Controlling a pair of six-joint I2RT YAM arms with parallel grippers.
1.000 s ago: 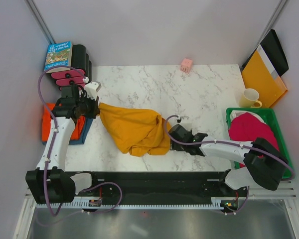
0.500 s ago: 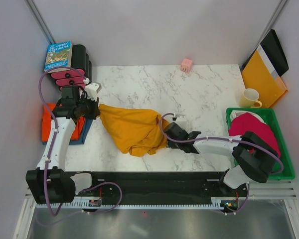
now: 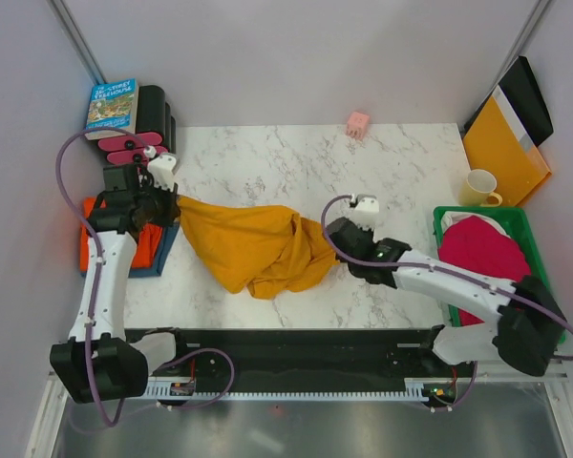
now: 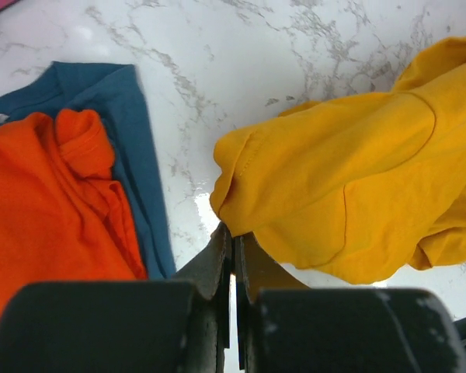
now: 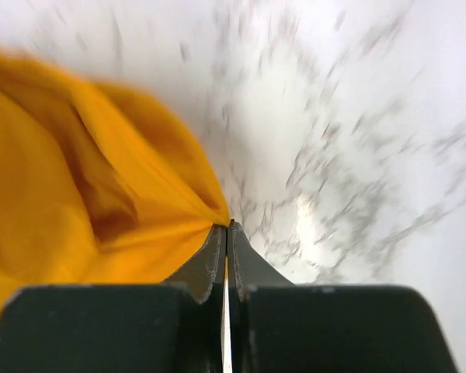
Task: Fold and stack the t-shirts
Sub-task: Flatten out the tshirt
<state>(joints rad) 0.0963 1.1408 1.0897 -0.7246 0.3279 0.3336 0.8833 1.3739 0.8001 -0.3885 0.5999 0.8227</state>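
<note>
The mustard-yellow t-shirt point(image 3: 258, 248) lies bunched mid-table, stretched between both arms. My left gripper point(image 3: 168, 206) is shut on its left corner, seen close in the left wrist view point(image 4: 234, 233) with yellow cloth point(image 4: 349, 179) hanging from the tips. My right gripper point(image 3: 332, 235) is shut on the shirt's right edge; the cloth point(image 5: 85, 194) fans out from the tips point(image 5: 227, 228). At the left edge the red-orange t-shirt point(image 3: 92, 244) point(image 4: 46, 202) lies on the dusty blue one point(image 3: 163, 252) point(image 4: 132, 148). The magenta-pink t-shirt point(image 3: 482, 250) sits in the green basket point(image 3: 546, 286).
A book point(image 3: 112, 105) lies on a black holder with pink rollers point(image 3: 134, 148) at the back left. A small pink object point(image 3: 358, 123) is at the back edge. A cream mug point(image 3: 480, 188) and a yellow-orange folder point(image 3: 501, 148) stand at the back right.
My right gripper has shut on the yellow shirt's right edge and lifted it. My left gripper has shifted left with its corner, so the shirt is stretched wider.
</note>
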